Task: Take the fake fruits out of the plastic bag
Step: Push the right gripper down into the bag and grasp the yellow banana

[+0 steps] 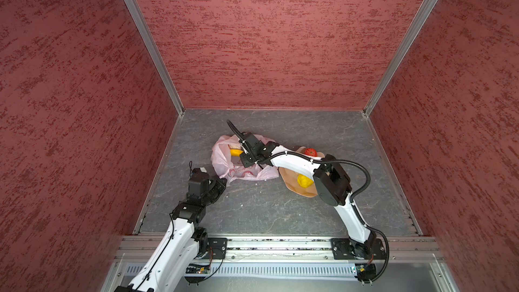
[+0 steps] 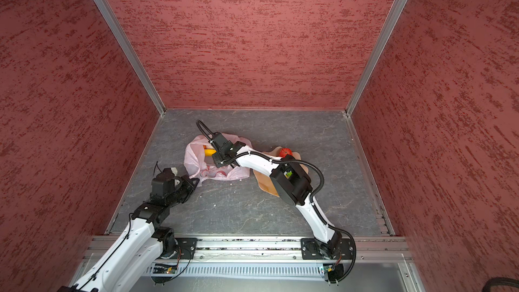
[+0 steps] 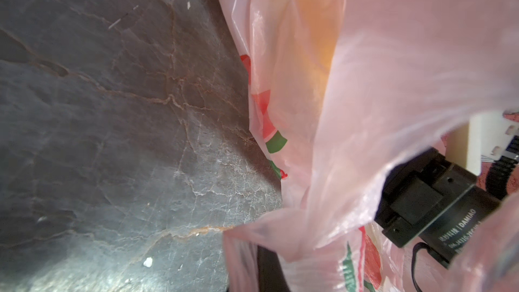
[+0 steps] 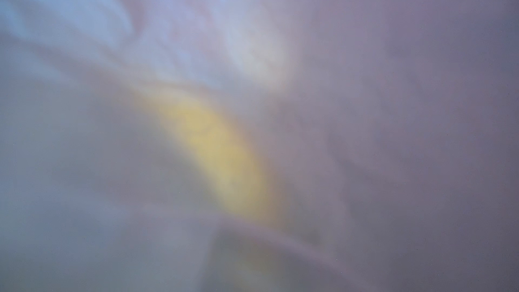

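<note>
The pale-pink plastic bag [image 1: 223, 161] [image 2: 193, 162] lies crumpled on the grey floor in both top views. My left gripper [image 1: 223, 181] [image 2: 196, 182] is shut on its near left corner; in the left wrist view the film [image 3: 393, 66] drapes over the dark finger [image 3: 266, 271]. My right arm reaches across, and its black gripper body [image 1: 247, 160] dips into the bag's mouth with the fingertips hidden. A yellow banana [image 1: 235, 152] [image 2: 209, 152] shows inside, beside that gripper. The right wrist view is a blur of film with a yellow streak [image 4: 216, 158].
A tan wavy-edged plate [image 1: 295, 189] [image 2: 265, 185] sits right of the bag, partly under my right arm. On it lie a red fruit [image 1: 311, 152] [image 2: 286, 152] and a bumpy yellow fruit [image 1: 304, 181]. Red walls close in three sides.
</note>
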You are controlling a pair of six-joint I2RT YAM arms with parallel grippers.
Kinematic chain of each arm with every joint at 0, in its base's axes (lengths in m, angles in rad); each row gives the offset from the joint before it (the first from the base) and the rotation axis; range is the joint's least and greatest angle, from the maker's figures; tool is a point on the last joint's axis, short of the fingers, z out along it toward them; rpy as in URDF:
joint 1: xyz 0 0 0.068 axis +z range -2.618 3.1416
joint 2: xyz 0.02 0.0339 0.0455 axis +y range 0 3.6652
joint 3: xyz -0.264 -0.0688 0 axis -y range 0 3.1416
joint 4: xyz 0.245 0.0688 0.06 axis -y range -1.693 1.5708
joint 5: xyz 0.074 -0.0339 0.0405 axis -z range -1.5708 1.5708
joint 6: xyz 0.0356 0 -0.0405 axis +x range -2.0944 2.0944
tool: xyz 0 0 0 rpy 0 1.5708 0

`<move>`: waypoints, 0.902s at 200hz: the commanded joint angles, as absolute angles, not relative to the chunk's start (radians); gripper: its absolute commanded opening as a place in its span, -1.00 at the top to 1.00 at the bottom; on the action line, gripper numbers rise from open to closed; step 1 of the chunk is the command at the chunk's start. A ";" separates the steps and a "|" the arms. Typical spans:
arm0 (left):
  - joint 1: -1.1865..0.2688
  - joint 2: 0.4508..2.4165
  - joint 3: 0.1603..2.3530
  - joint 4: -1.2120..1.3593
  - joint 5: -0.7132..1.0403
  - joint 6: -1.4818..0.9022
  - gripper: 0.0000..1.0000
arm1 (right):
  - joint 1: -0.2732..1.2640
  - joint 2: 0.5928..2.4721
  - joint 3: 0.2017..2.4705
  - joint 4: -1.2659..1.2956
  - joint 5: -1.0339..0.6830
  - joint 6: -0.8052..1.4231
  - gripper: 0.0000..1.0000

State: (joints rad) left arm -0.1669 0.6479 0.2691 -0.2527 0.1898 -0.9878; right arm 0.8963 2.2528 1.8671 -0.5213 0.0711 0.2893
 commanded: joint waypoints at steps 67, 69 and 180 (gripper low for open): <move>-0.158 0.656 0.343 -0.241 0.149 -0.932 1.00 | 0.904 2.194 1.785 -0.436 0.142 0.202 0.61; -0.158 0.656 0.343 -0.242 0.150 -0.931 1.00 | 0.905 2.194 1.782 -0.434 0.142 0.202 0.61; -0.156 0.690 0.335 -0.246 0.124 -0.910 1.00 | 0.905 2.120 1.828 -0.531 0.275 0.251 0.61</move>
